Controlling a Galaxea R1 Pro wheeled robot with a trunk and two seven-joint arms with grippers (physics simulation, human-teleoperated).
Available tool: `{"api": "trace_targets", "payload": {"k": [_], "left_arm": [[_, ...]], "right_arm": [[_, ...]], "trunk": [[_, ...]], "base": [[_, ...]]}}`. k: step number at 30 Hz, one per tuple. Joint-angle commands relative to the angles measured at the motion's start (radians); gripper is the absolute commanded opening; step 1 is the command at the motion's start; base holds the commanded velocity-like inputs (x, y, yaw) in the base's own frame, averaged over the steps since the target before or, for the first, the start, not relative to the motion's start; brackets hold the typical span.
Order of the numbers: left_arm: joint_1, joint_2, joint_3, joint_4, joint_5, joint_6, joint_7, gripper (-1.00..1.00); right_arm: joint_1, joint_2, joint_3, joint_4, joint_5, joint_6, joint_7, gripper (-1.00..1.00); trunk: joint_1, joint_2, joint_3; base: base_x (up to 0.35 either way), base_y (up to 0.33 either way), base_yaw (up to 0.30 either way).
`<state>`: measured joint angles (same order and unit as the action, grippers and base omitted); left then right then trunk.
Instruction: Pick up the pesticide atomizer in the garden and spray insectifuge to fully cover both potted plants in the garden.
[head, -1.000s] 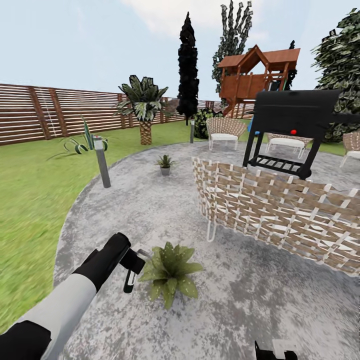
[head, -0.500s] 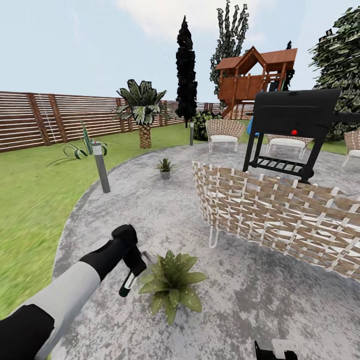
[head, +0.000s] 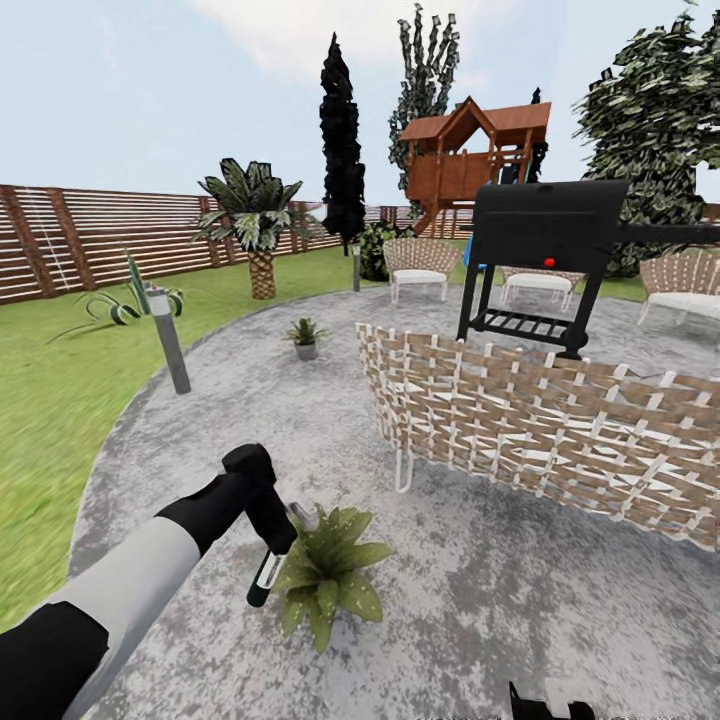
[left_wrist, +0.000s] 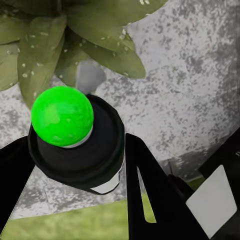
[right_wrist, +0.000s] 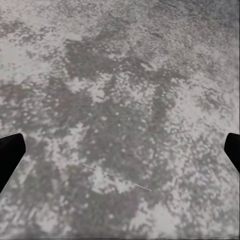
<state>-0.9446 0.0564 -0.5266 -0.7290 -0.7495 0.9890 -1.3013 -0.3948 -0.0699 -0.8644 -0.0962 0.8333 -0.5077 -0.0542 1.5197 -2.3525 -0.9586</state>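
On the round grey mottled patio (head: 520, 600), the robot's left gripper (head: 270, 545) clamps the small dark green spray bottle with its black head and green spot (left_wrist: 75, 135), held just beside the near broad-leaved green potted plant (head: 325, 575). A second small potted plant (head: 305, 338) stands well apart near the lawn (head: 50, 400). The right gripper's black fingertips (right_wrist: 10, 155) stand wide apart over bare paving.

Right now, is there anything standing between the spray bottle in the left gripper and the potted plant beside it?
Nothing visible does. The left gripper holds the pesticide atomizer right next to the near potted plant, whose leaves start just past the atomizer's head in the left wrist view, with bare patio around them.
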Motion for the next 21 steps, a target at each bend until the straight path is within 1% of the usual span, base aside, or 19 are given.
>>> {"api": "trace_targets", "payload": {"k": [1,4,8,9,11,12,13,14,15,17,21], "left_arm": [[0.000,0.001,-0.003,-0.002,-0.008,0.008,-0.010,-1.00],[0.000,0.001,-0.004,-0.001,-0.008,0.007,-0.010,-1.00],[0.000,-0.004,-0.008,0.000,-0.007,0.007,-0.012,-1.00],[0.001,-0.005,-0.016,0.000,-0.007,0.006,-0.013,-1.00],[0.003,-0.005,-0.068,0.000,-0.006,0.004,-0.023,-1.00],[0.004,-0.006,-0.096,0.000,-0.005,0.004,-0.039,-1.00],[0.003,-0.006,-0.112,0.000,-0.005,0.004,-0.053,-1.00],[0.002,-0.009,-0.129,0.000,-0.006,0.004,-0.081,-1.00],[0.001,-0.011,-0.138,-0.001,-0.008,0.004,-0.104,-1.00],[0.000,-0.013,-0.143,-0.002,-0.009,0.003,-0.125,-1.00],[0.000,-0.017,-0.145,-0.005,-0.010,0.003,-0.136,-1.00]], "right_arm": [[-0.001,0.000,-0.005,0.002,0.010,-0.003,-0.006,1.00],[-0.001,0.001,-0.005,0.002,0.010,-0.003,-0.006,1.00],[-0.001,0.002,-0.004,0.003,0.010,-0.003,-0.004,1.00],[-0.001,0.002,-0.004,0.003,0.010,-0.003,-0.003,1.00],[-0.001,0.002,-0.005,0.003,0.010,-0.003,-0.003,1.00],[-0.001,0.002,-0.005,0.003,0.010,-0.003,-0.003,1.00],[-0.001,0.002,-0.005,0.003,0.010,-0.003,-0.003,1.00],[-0.001,0.002,-0.005,0.003,0.010,-0.003,-0.004,1.00],[-0.001,0.002,-0.005,0.003,0.010,-0.003,-0.004,1.00],[-0.001,0.002,-0.005,0.003,0.010,-0.003,-0.004,1.00],[-0.001,0.002,-0.005,0.003,0.010,-0.003,-0.004,1.00]], "trunk": [[0.000,0.000,-0.001],[0.000,0.000,-0.001],[0.000,0.000,-0.001],[0.000,0.000,-0.001],[0.000,0.000,-0.001],[0.000,0.000,-0.001],[0.000,0.000,-0.001],[0.000,0.000,-0.001],[0.000,0.000,-0.001],[0.000,0.000,-0.001],[0.000,0.000,-0.001]], "base": [[0.000,0.000,-0.218],[0.000,0.078,-0.117],[0.000,0.262,-0.017],[0.000,0.295,-0.003],[0.059,0.301,-0.001],[0.091,0.303,0.000],[0.098,0.303,0.000],[0.104,0.303,0.000],[0.104,0.284,0.000],[0.081,0.190,0.000],[0.019,0.041,0.000]]}}
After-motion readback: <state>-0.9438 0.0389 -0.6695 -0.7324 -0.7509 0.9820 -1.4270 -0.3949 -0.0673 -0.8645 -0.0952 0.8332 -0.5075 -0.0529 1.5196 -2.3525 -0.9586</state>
